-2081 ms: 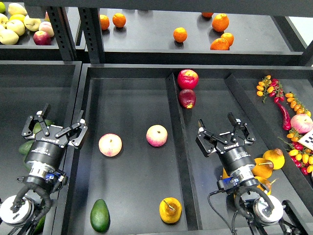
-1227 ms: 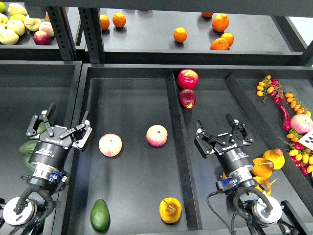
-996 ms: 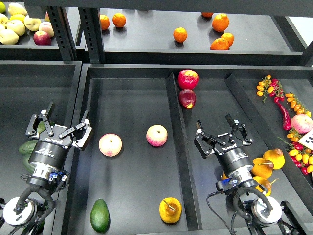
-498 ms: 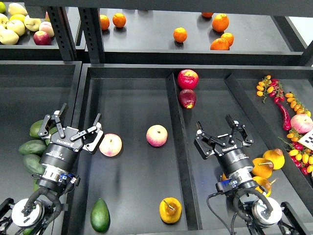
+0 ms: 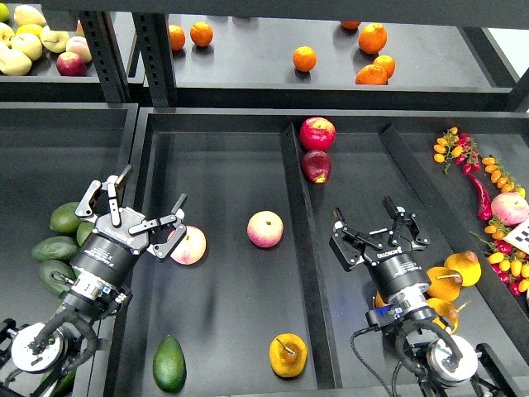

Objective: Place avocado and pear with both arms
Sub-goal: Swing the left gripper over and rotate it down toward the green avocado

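The dark green avocado (image 5: 169, 364) lies at the front left of the middle tray. The golden pear (image 5: 288, 355) with a brown stem lies at the front of the same tray, to the avocado's right. My left gripper (image 5: 139, 212) is open and empty, above the tray's left wall, next to a pink-yellow apple (image 5: 189, 245) and well behind the avocado. My right gripper (image 5: 376, 232) is open and empty in the right compartment, behind and to the right of the pear.
A second pink apple (image 5: 265, 229) lies mid-tray. Two red apples (image 5: 316, 134) sit at the back by the divider (image 5: 299, 240). Several avocados (image 5: 56, 248) lie in the left bin, yellow-orange fruit (image 5: 453, 277) by my right arm, oranges (image 5: 304, 59) on the shelf.
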You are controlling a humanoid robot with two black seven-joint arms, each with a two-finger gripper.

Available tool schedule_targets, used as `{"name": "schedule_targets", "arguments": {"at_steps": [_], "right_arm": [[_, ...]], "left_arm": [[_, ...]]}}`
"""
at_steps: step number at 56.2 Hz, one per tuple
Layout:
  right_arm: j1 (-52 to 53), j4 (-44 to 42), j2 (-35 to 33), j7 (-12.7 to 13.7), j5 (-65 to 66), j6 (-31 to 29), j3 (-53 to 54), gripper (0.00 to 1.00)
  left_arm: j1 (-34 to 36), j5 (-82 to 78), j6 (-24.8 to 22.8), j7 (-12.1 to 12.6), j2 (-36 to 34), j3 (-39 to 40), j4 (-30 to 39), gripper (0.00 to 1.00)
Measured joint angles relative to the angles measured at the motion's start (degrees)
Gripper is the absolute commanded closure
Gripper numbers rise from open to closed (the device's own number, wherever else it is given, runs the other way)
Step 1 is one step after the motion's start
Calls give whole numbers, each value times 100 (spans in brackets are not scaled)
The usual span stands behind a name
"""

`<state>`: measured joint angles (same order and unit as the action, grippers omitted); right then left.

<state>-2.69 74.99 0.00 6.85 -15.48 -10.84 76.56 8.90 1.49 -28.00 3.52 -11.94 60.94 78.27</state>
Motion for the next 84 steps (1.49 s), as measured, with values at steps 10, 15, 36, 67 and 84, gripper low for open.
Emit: {"name": "schedule_targets", "arguments": {"at_steps": [10,15,36,67,84], "right_arm": [[73,-5,0,2,1,61,29,0],[85,-26,0,-3,1,79,97,0],[242,-121,0,-16,1,433,586,0],[542,-284,0,-17,2,474,825,0],[625,-287,0,-19,2,582,825,0]], "left_arm": [[1117,-276,-2,314,-932,-1053,20,0],[1600,-288,-2,703,-1272,-1480,8,0],[3922,-353,2,2113,-2046,-3878,-90,0],[7448,-330,-1,2450,-811,-8095,-213,0],[7917,-360,-1,2449,110,-9420,-406,0]]}}
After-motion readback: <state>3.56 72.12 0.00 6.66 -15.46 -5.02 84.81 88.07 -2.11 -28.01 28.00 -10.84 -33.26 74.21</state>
